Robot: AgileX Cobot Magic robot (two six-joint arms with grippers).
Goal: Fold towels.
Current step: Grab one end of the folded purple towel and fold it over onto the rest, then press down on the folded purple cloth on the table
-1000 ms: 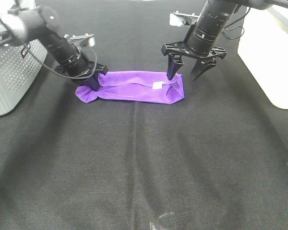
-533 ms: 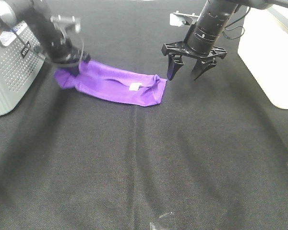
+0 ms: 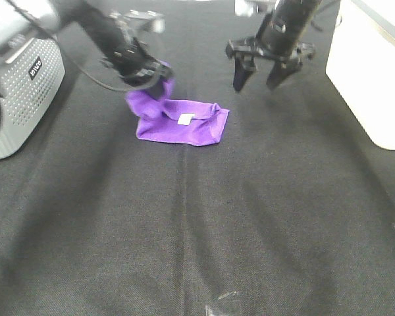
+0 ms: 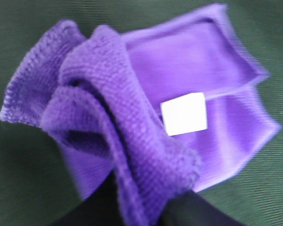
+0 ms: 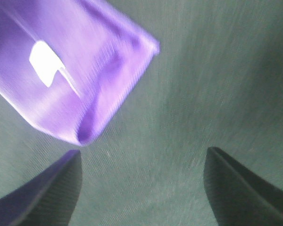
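A purple towel (image 3: 181,124) with a small white label (image 3: 184,119) lies on the black cloth at the back centre. My left gripper (image 3: 157,84) is shut on the towel's left end and holds it lifted and bunched over the flat part. In the left wrist view the gathered fold (image 4: 108,141) rises above the label (image 4: 184,113). My right gripper (image 3: 260,80) is open and empty, raised behind and to the right of the towel. The right wrist view shows the towel's corner (image 5: 75,89) apart from its fingertips (image 5: 47,188).
A grey perforated box (image 3: 16,99) stands at the left edge. A white bin (image 3: 372,72) stands at the right edge. The black cloth (image 3: 197,230) covers the table. Clear plastic scraps (image 3: 220,304) lie at the front edge.
My left gripper has carried the towel's left end rightward over the rest, so the towel is shorter. My right gripper has risen and moved back, away from the towel.
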